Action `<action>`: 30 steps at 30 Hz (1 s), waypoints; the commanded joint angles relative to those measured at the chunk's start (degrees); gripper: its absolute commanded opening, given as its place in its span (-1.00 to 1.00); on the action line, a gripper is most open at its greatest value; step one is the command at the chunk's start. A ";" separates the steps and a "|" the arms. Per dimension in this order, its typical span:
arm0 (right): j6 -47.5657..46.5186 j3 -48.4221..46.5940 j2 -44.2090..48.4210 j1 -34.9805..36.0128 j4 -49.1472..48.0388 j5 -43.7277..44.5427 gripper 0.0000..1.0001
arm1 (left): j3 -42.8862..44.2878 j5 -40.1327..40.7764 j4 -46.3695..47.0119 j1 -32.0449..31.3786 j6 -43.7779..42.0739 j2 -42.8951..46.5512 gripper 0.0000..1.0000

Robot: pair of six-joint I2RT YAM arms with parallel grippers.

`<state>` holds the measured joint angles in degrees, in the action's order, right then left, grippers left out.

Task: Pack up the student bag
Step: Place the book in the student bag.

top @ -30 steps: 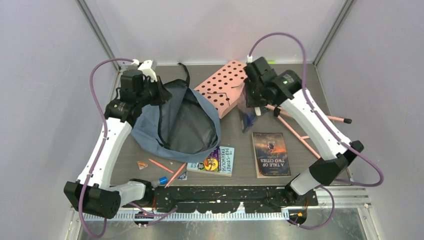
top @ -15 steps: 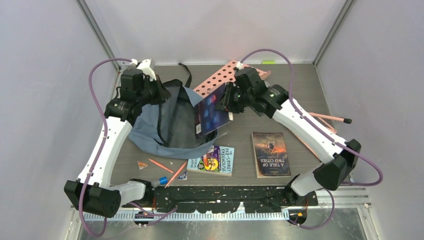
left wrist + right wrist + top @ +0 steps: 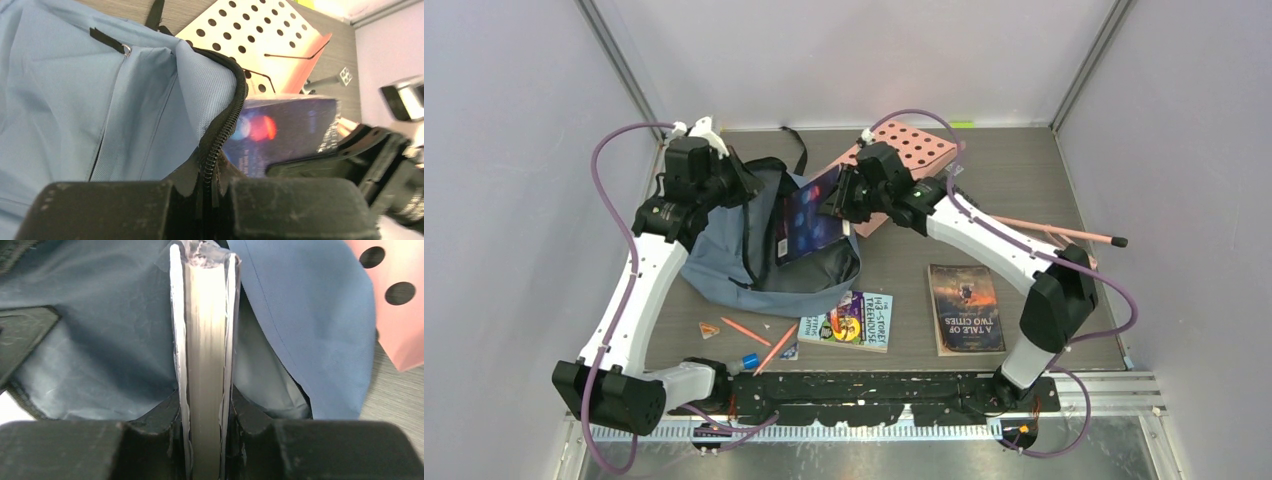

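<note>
- Grey bench (image 3: 904, 270) carries the open student bag (image 3: 719, 265).
- Left hand (image 3: 207, 192) pinches its zipper edge; right hand (image 3: 205, 440) grips a dark-blue book (image 3: 809, 222) at the opening.
- Two paperbacks (image 3: 967, 308) and pencils (image 3: 774, 348) lie unpacked.

Dusty-blue student bag (image 3: 714, 255), black zipper edging, black straps. Pink board (image 3: 919, 148), rows of round dark holes. Navy book (image 3: 809, 222), red and blue glowing spots on cover. Grey wood-grain desk (image 3: 894, 270).

Both arms reach toward each other at the far side: the left gripper (image 3: 740, 186) pinched tight on the student bag (image 3: 719, 262) rim, the right arm bent at the elbow, its gripper (image 3: 837, 200) clamping a book (image 3: 802, 225) by its edge.
</note>
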<state>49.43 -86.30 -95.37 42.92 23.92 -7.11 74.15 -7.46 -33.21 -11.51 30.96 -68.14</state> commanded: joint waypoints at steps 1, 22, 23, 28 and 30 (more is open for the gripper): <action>2.94 -0.97 -1.87 0.65 -14.39 -1.85 -0.99 | 1.36 3.64 5.62 0.17 8.99 1.85 -0.91; 4.81 -19.48 -29.26 3.82 -25.39 -0.44 -0.96 | -1.38 0.55 8.52 0.17 16.06 0.89 -0.97; 3.92 -20.46 -30.18 4.14 -23.56 0.13 -0.91 | -1.38 0.56 8.51 0.17 15.71 0.84 -0.96; -2.15 -24.21 -34.35 5.68 -16.11 2.40 -0.41 | -1.20 1.12 8.21 0.17 14.60 0.98 -0.96; -4.69 -25.55 -35.52 6.48 -13.81 2.94 -0.22 | -1.16 1.15 8.16 0.17 14.21 0.91 -0.96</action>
<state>51.40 -107.26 -129.43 47.75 7.01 -7.88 72.14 -5.85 -30.46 -11.51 46.04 -68.14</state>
